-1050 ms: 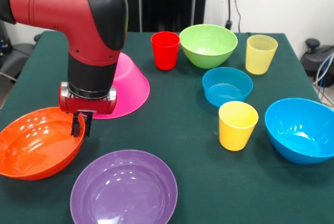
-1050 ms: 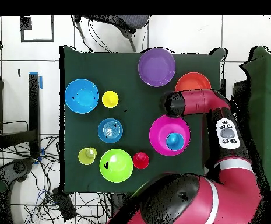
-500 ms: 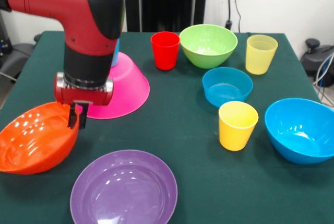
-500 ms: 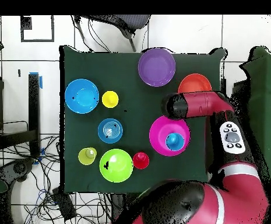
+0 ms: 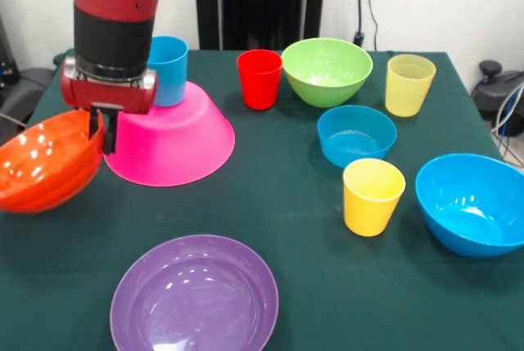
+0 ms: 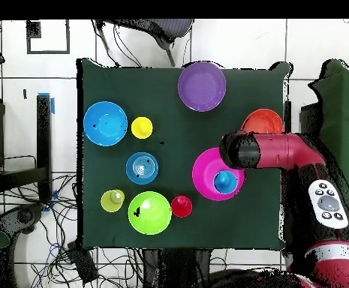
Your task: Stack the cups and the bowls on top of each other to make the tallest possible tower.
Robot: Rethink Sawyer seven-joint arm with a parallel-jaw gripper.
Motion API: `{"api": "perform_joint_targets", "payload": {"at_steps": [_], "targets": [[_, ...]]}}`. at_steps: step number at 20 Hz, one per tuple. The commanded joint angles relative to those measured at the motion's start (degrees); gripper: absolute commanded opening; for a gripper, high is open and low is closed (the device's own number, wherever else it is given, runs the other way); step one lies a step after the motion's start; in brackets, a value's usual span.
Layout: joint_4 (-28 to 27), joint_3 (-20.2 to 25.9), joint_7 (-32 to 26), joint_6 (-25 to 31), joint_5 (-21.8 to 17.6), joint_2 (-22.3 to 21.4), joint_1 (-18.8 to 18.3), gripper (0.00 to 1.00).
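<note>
My gripper [image 5: 104, 132] is shut on the rim of the orange bowl [image 5: 45, 163], which hangs tilted above the table at the left; from above the orange bowl [image 6: 264, 120] shows past the arm. Beside it the big pink bowl [image 5: 172, 138] lies upside down with a blue cup [image 5: 168, 70] on top; from above, pink bowl [image 6: 207, 169], blue cup [image 6: 224, 181]. Upright on the cloth stand the purple bowl [image 5: 195, 294], green bowl [image 5: 327, 69], small blue bowl [image 5: 356, 134], large blue bowl [image 5: 473, 202], red cup [image 5: 259, 78], yellow cup [image 5: 372, 196] and pale yellow cup [image 5: 409, 83].
The dark green table [image 5: 286, 195] ends close to the left of the orange bowl. Cables and chairs lie on the tiled floor around the table [image 6: 169, 112] in the overhead view.
The gripper has risen and moved left and back with the orange bowl, lifting it off the table and tilting it. The blue cup on the pink bowl has come into sight.
</note>
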Motion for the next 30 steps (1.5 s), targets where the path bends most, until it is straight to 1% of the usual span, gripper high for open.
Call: {"api": "perform_joint_targets", "payload": {"at_steps": [1,2,11,12,17,25,30], "targets": [[3.9,4.5,-0.8,1.5,2.5,-2.5,1.4,0.0],[4.2,4.8,-1.0,1.6,2.9,-2.8,1.1,0.0],[4.9,3.7,-1.5,3.0,3.4,-5.0,2.5,0.0],[4.8,3.1,-1.1,3.2,3.2,-5.1,3.2,0.0],[5.3,1.9,-1.3,4.1,2.6,-6.2,4.1,0.0],[6.0,-1.1,-0.4,6.3,1.4,-9.2,7.3,0.0],[5.9,-2.9,-0.3,8.3,1.6,-10.8,9.3,0.0]]}}
